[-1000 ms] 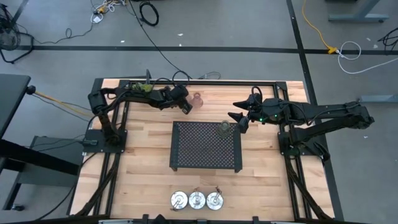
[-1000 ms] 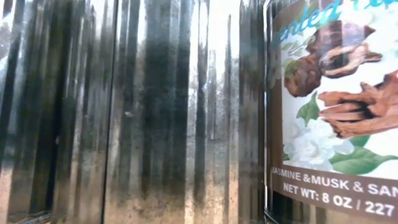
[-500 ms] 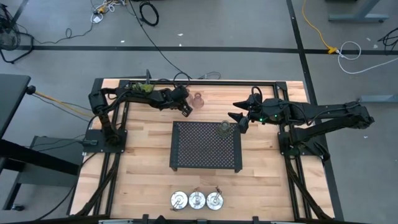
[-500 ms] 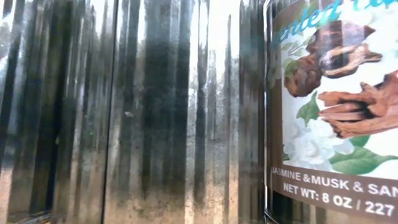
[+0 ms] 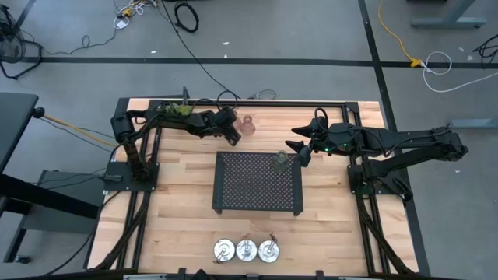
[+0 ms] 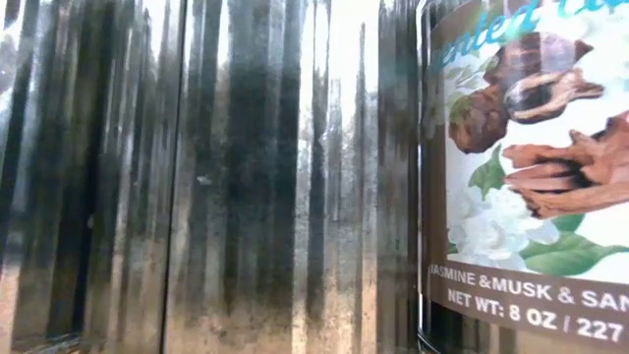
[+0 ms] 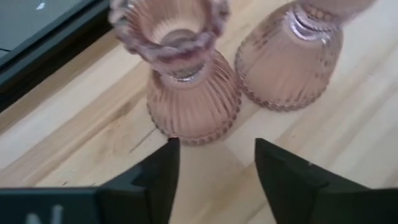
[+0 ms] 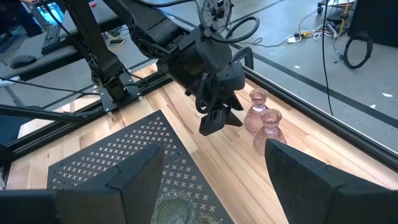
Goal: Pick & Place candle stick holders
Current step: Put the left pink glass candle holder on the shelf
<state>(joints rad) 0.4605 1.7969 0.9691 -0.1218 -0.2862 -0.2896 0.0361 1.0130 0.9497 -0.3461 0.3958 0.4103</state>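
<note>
Left wrist view: your left claw [image 7: 214,165] is hovering spread before the nearer pink holder [image 7: 186,81] at twelve o'clock, lining up to grab.

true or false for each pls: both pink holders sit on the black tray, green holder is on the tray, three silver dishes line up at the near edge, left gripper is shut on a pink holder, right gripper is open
1. Both pink holders sit on the black tray: false, they stand on bare wood beyond it.
2. The green holder is on the tray: true, at a far corner.
3. Three silver dishes line up at the near edge: true.
4. The left gripper is shut on a pink holder: false, it is open, just short of one.
5. The right gripper is open: true.
</note>
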